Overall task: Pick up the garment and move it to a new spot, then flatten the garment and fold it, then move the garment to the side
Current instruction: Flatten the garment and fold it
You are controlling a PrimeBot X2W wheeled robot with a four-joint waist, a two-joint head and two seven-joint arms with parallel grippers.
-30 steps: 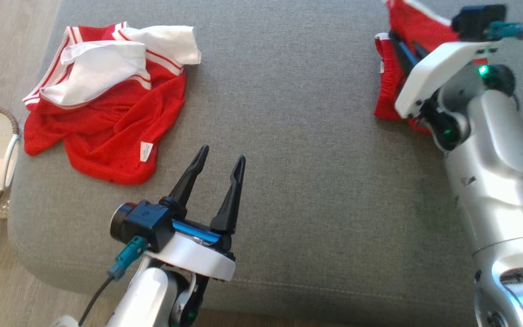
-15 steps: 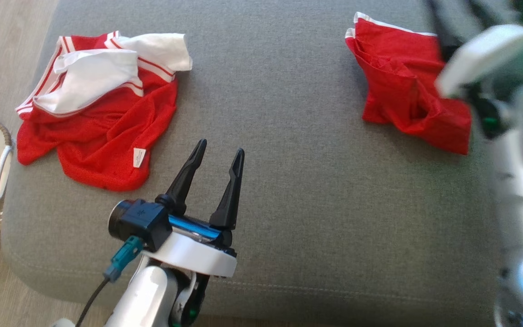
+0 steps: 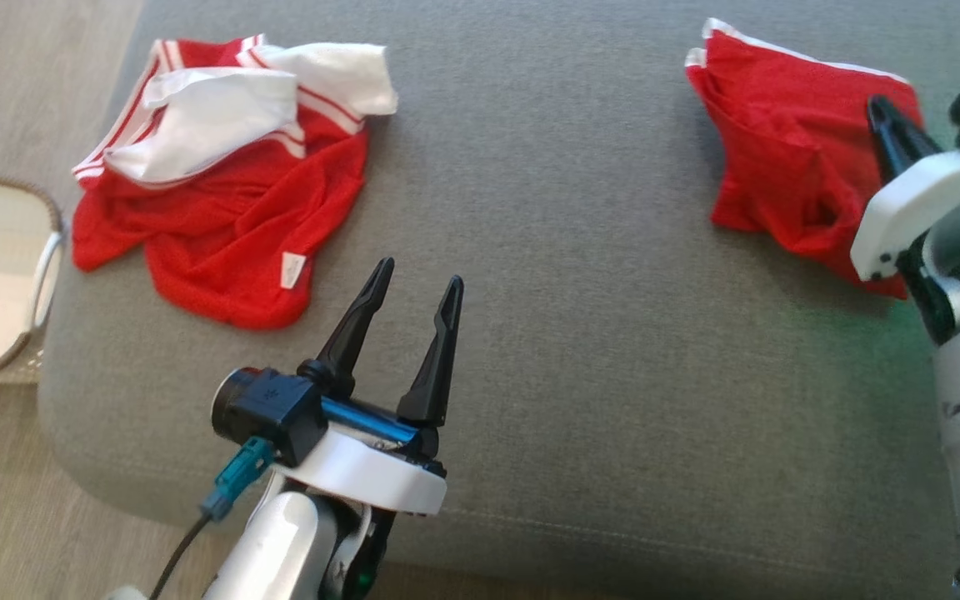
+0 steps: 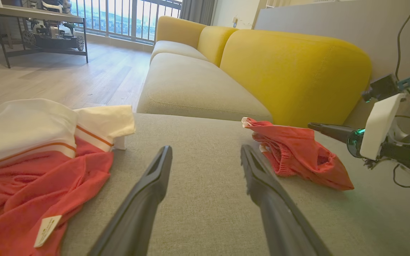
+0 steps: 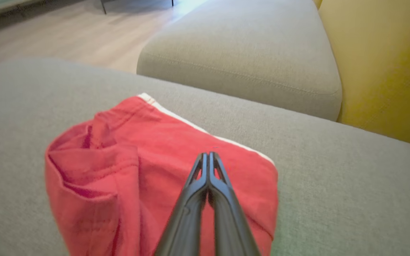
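A small red garment [image 3: 780, 150] with a white edge lies folded in a bunched packet at the far right of the grey cushion [image 3: 572, 292]. My right gripper [image 3: 880, 107] is shut and empty just above its right side. In the right wrist view the joined fingertips [image 5: 208, 156] hover over the red cloth [image 5: 137, 170]. A second, crumpled red and white garment [image 3: 230, 208] lies at the far left. My left gripper [image 3: 417, 279] stands open near the front of the cushion, right of that heap, holding nothing. The left wrist view shows both garments, crumpled [image 4: 30, 170] and folded [image 4: 297, 156].
A woven basket [image 3: 30, 187] with a pale lining stands on the wooden floor off the cushion's left edge. A yellow sofa [image 4: 290, 67] with beige seats stands behind the cushion. Bare grey fabric stretches between the two garments.
My right gripper has drawn back from the folded red garment, opened and shut again with nothing in it. The garment stays on the cushion. The head camera has shifted; the left arm is still.
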